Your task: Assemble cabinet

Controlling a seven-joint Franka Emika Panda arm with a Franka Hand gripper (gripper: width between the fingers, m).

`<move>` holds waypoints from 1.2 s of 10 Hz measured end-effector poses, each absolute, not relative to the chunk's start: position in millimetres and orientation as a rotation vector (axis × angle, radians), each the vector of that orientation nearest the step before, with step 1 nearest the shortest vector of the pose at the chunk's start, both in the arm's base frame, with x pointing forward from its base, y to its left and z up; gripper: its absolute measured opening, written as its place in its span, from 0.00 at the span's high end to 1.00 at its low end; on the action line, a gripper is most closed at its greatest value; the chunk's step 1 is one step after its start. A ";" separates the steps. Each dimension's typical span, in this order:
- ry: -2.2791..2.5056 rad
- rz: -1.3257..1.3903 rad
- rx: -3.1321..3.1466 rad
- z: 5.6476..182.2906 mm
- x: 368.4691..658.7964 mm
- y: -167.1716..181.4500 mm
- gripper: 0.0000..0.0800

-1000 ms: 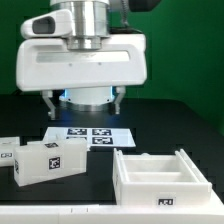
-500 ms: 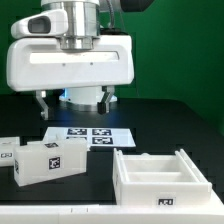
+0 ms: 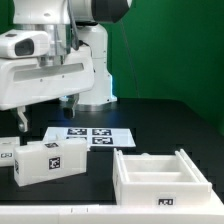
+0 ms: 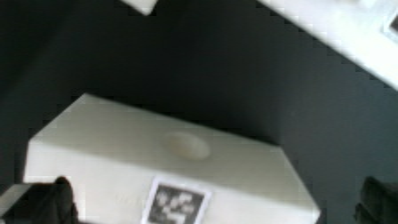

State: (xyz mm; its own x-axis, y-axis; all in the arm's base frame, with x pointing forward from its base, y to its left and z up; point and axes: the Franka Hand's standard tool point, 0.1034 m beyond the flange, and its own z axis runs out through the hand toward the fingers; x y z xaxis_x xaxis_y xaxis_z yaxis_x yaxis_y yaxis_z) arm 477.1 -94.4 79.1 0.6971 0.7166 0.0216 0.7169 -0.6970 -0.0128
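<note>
Two white blocks lie outside the cabinet (image 3: 160, 185); tool (image 3: 46, 115) hovers above, fingers seemingly spread.

My arm (image 3: 45, 70), upper left of the frame, is white. The backdrop (image 3: 170, 50) behind it is plain green and the worktop (image 3: 170, 120) is black. The cabinet (image 3: 140, 183), lower right, is white with a small black-and-white tag in front. The blocks (image 3: 45, 165), lower left, are white with black-and-white square tags. The marker board (image 3: 122, 135), centre, is white with black printed tags.
</note>
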 end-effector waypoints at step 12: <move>-2.311 0.064 -2.052 47.4 424.1 -164.5 0.00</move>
State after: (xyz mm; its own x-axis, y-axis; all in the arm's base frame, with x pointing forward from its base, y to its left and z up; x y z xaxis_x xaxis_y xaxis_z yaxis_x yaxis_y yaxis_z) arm 424.1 -164.5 47.4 -0.1182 0.9929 0.0100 0.9909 0.1186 -0.0644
